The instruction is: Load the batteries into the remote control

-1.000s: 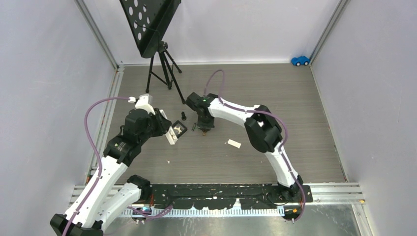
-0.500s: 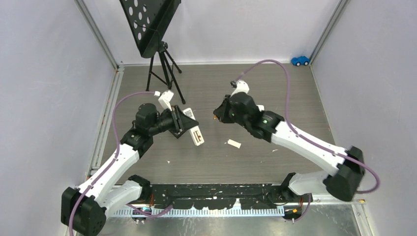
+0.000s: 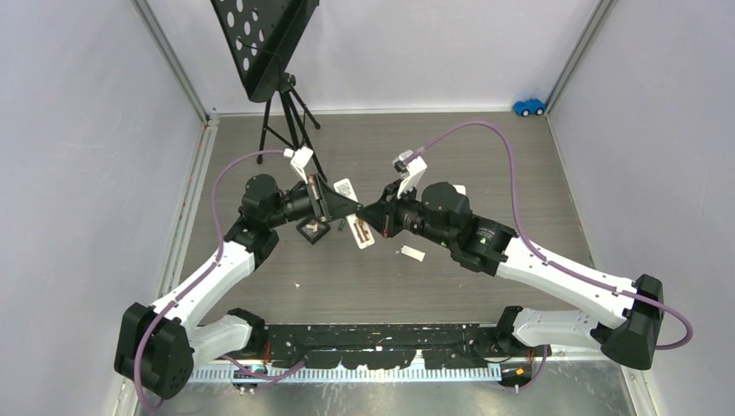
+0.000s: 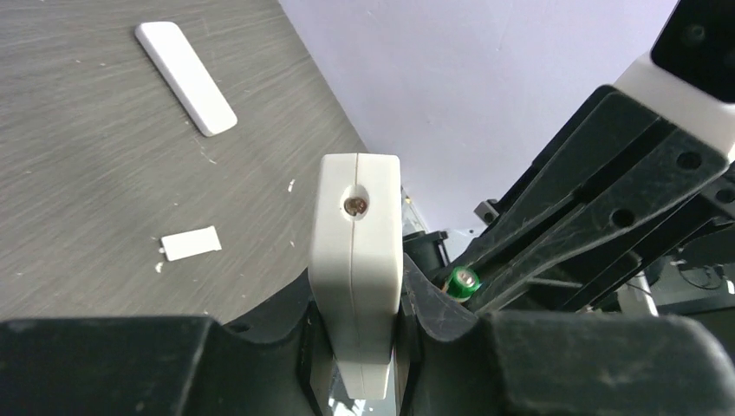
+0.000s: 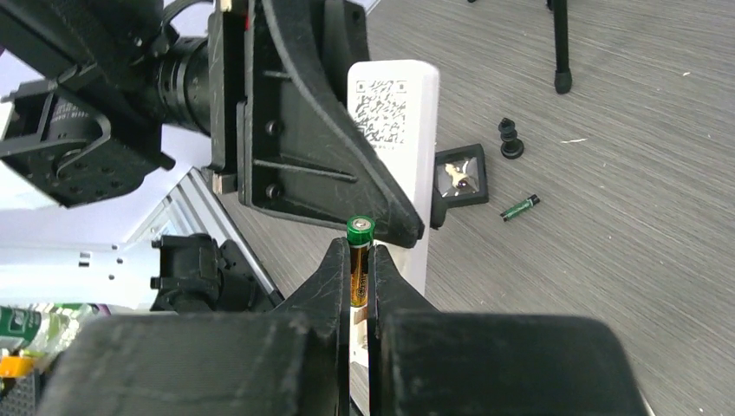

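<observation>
One remote control; two batteries, one just beside the remote control, the other on the table beyond it; one small black square tray behind the remote control; one black knob farther beyond; one white cover; one white scrap; one music stand; one blue toy car.

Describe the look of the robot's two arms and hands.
The left arm and right arm have white links with black joints and bases. A purple cable loops along each. The left hand and right hand are black, with flat tapering fingers.
</observation>
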`<state>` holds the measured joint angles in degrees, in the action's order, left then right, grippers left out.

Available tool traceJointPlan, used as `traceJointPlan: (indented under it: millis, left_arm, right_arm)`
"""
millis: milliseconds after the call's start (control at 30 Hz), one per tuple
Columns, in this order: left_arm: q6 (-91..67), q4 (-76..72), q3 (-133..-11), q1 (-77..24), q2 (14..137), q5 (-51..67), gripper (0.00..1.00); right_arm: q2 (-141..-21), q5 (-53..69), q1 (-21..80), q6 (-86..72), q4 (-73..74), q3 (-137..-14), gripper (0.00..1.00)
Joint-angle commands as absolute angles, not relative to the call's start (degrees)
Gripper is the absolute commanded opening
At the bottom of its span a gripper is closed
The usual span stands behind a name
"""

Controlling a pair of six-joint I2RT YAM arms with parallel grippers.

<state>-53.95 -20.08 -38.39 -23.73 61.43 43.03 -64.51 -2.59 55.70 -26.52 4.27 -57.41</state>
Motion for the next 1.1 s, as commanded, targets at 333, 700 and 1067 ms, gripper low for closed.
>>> traceJointPlan:
  millis: [333, 700, 1067]
  left_arm:
    - [-63.5, -31.0, -40.8, -23.7, 63.7, 49.3, 0.0]
    - [-65.2, -29.9, -41.8, -23.6, 63.4, 48.6, 0.0]
    - [-65.5, -28.7, -42.5, -23.4, 63.2, 48.2, 0.0]
  right_arm:
    - [-64.0, -4.5, 59.4, -17.6, 0.8, -55.9, 0.01]
    - [-61.8, -1.7, 59.8, -17.2, 2.2, -54.0, 0.03]
    - [-61.5, -1.1, 59.9, -18.0, 2.7, -53.6, 0.14]
